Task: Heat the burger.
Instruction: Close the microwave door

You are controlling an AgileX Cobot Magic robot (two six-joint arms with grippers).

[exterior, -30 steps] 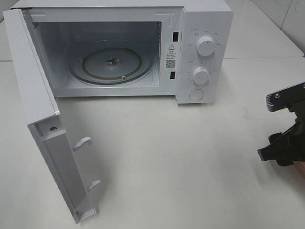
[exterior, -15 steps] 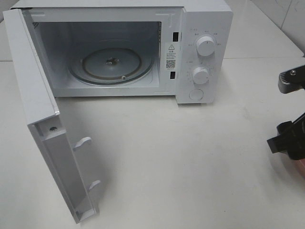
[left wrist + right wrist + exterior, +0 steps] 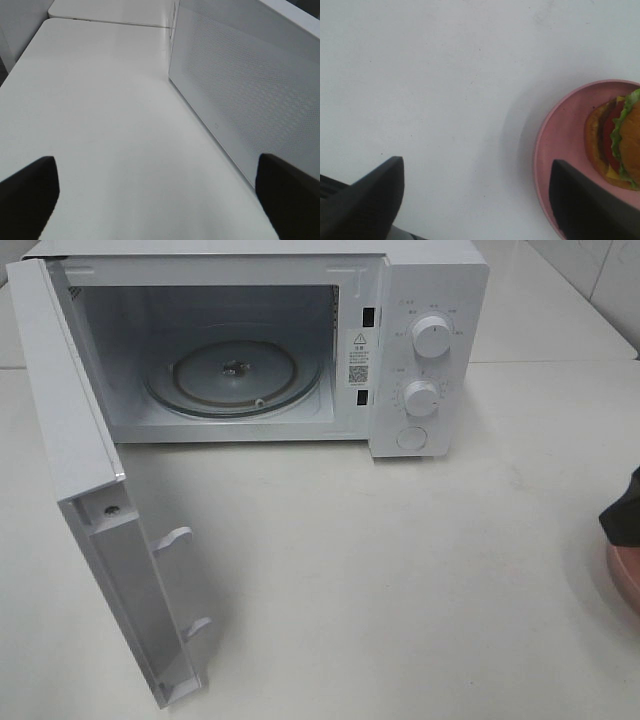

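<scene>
White is pretty much all I get on my overhead feed. Far left, the microwave door (image 3: 100,510) is swung wide open toward me, with its two latch hooks (image 3: 172,539) sticking out of the inner face. Behind it sits the microwave (image 3: 420,280) itself, cavity open, with the glass turntable (image 3: 235,375) lying flat on the floor inside. On the control panel to the right of the cavity there are two round knobs, the upper knob (image 3: 432,336) above the lower knob (image 3: 421,398), and a round button (image 3: 411,438) under them.

From the left wrist cam I can see the left gripper (image 3: 157,195) spread wide, both dark fingertips at the frame's corners with nothing between them but bare white table (image 3: 100,125). The perforated outer face of the door is just beside it.

Over at the far right edge of the overhead view there's a dark bit of the right arm above a sliver of pink plate (image 3: 622,575). The right wrist cam shows the right gripper (image 3: 475,200) also spread open, holding nothing, hovering over the table with one fingertip over the plate's rim. The burger (image 3: 617,145) sits on that plate, partly cut off by the frame edge, well apart from the microwave.
</scene>
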